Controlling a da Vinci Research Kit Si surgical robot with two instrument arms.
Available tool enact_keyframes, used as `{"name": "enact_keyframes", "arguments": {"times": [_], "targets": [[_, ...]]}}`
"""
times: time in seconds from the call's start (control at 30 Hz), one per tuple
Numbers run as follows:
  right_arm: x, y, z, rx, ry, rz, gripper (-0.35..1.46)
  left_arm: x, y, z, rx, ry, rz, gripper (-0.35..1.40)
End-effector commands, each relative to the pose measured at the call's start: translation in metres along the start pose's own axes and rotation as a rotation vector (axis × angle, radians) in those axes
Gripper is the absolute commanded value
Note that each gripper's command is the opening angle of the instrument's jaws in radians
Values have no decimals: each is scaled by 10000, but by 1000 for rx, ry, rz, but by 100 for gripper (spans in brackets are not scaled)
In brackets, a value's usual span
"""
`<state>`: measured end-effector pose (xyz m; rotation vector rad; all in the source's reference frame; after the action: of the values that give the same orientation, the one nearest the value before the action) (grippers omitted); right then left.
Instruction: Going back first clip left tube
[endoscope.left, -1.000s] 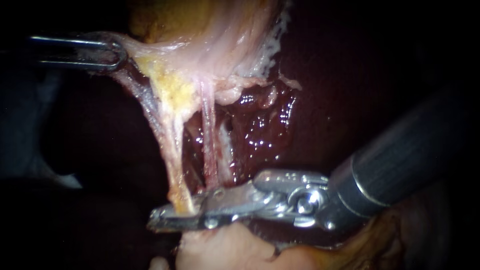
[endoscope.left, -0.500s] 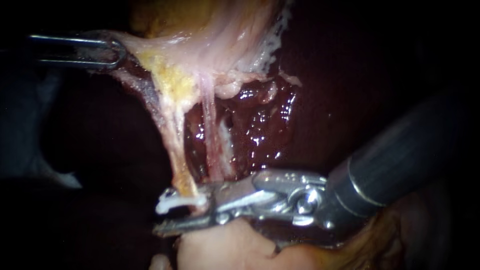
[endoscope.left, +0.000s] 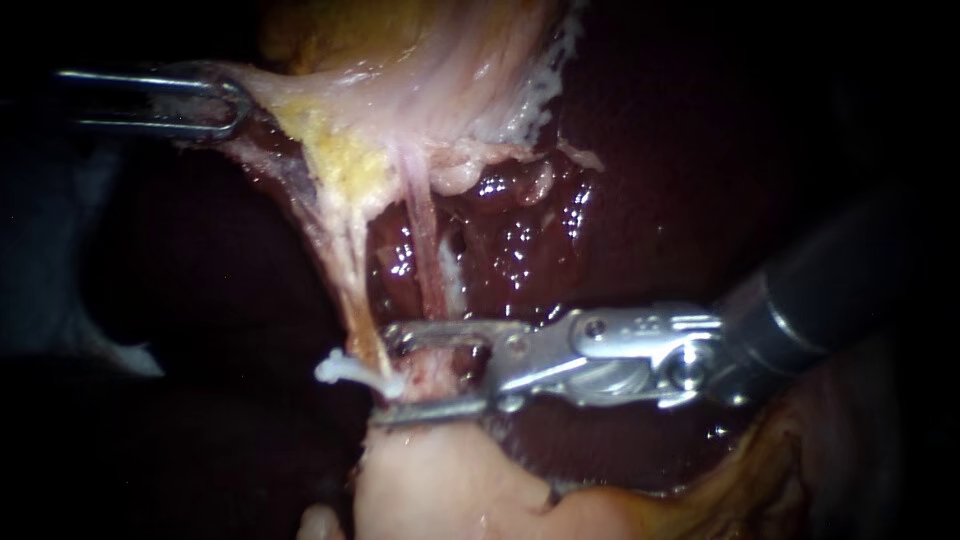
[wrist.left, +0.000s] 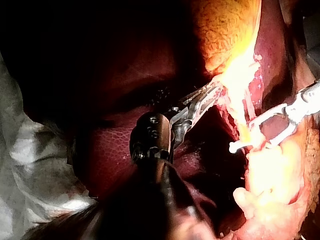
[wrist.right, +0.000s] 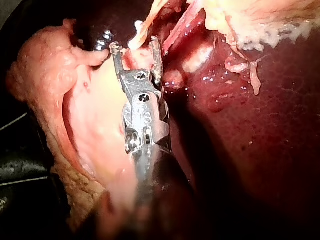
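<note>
Viewing by endoscope — left instrument (endoscope.left: 225, 105): comes in from the left near the upper edge; its pincer is pinching the edge of the gallbladder (endoscope.left: 430, 60).
Endoscope, right instrument (endoscope.left: 390, 375): shaft enters from the right; pincer spread and gripping nothing, with one jaw above and one below the foot of the stretched strands.
Endoscope, clip (endoscope.left: 340, 368): white, set across the lower end of the left tube (endoscope.left: 350, 290); one end lies at the tips of the spread pincer, the other sticks out past them.
Endoscope, right tube (endoscope.left: 425, 260): pink, just beside the left one, running down behind the upper jaw; wet dark liver (endoscope.left: 650, 150) lies behind.
Left wrist, left instrument (wrist.left: 212, 95): pincer pinching bright gallbladder tissue ahead of it.
Left wrist, right instrument (wrist.left: 260, 134): pincer spread, the clip (wrist.left: 240, 146) at its tips; a pale cloth (wrist.left: 25, 165) lies beside the left shaft.
Right wrist, right instrument (wrist.right: 135, 50): pincer spread — pink tissue shows in the gap; pale tissue (wrist.right: 90, 125) on one side, liver (wrist.right: 270, 125) on the other.
</note>
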<state>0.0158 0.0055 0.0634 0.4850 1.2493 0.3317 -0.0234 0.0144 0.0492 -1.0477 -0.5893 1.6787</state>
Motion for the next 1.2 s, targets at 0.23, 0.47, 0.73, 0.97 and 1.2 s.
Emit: {"name": "enact_keyframes", "arguments": {"times": [0.23,0.47,0.73,0.97,1.2], "targets": [[14,6,-68,-2,-2,-113,50,0,0,-1,0,0,1,-35],[19,11,-112,-2,-4,-156,50,0,-1,-2,-1,-1,1,-35],[18,15,-129,-7,-6,-163,50,-1,0,-1,0,0,1,-35],[17,18,-133,-7,-7,-168,50,-6,2,12,3,3,2,-35],[16,19,-135,-7,-7,-168,50,-16,4,39,-5,2,20,-35]]}}
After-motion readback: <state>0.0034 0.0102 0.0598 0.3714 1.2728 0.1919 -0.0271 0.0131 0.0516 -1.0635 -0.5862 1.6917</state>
